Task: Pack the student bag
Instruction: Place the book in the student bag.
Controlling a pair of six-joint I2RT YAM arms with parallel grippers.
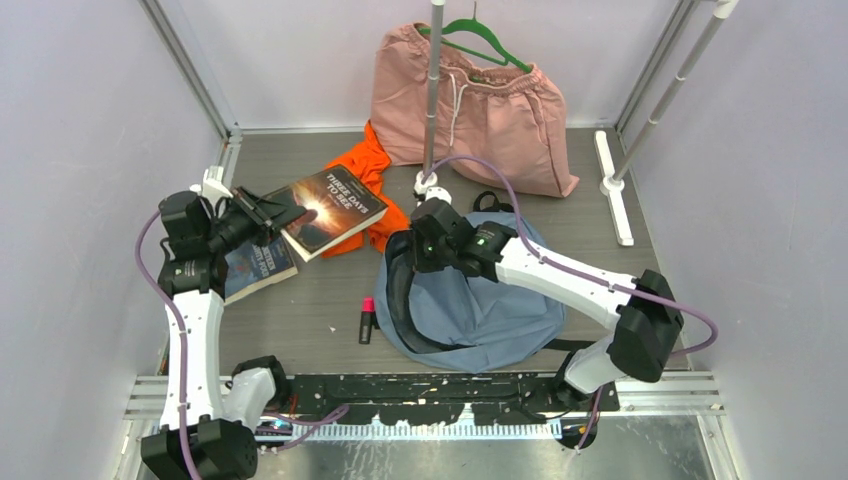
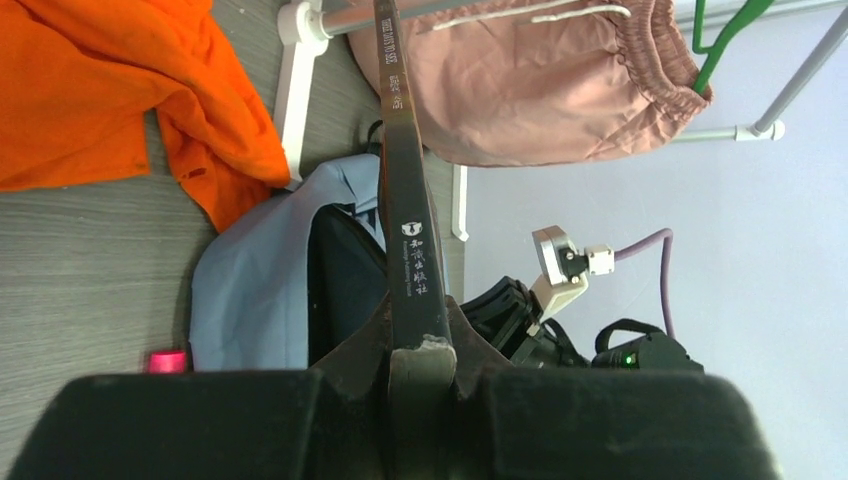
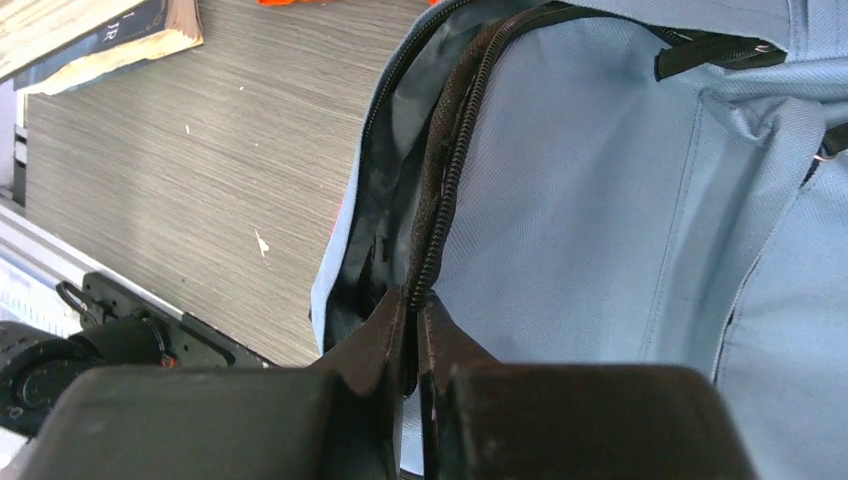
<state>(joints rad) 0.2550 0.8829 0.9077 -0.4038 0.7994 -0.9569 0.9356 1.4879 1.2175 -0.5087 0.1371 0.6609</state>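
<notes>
Top view: the student bag (image 1: 480,310) lies lower centre on the table (image 1: 300,310), its mouth gaping toward the left; left wrist view: the left claw (image 2: 421,348) is clamped on a dark book (image 2: 403,180), edge-on at centre; right wrist view: the right claw (image 3: 412,340) pinches the bag's black zipper edge (image 3: 440,190) at lower centre.

You are looking at a book (image 1: 335,210) whose front is showing the big words "THREE DAYS TO SEE". In the left wrist view its dark spine (image 2: 410,270) is showing a small badge and the white Chinese signs 知识出版社. A second book (image 1: 258,265) is showing pale letters on blue, too small to read.
</notes>
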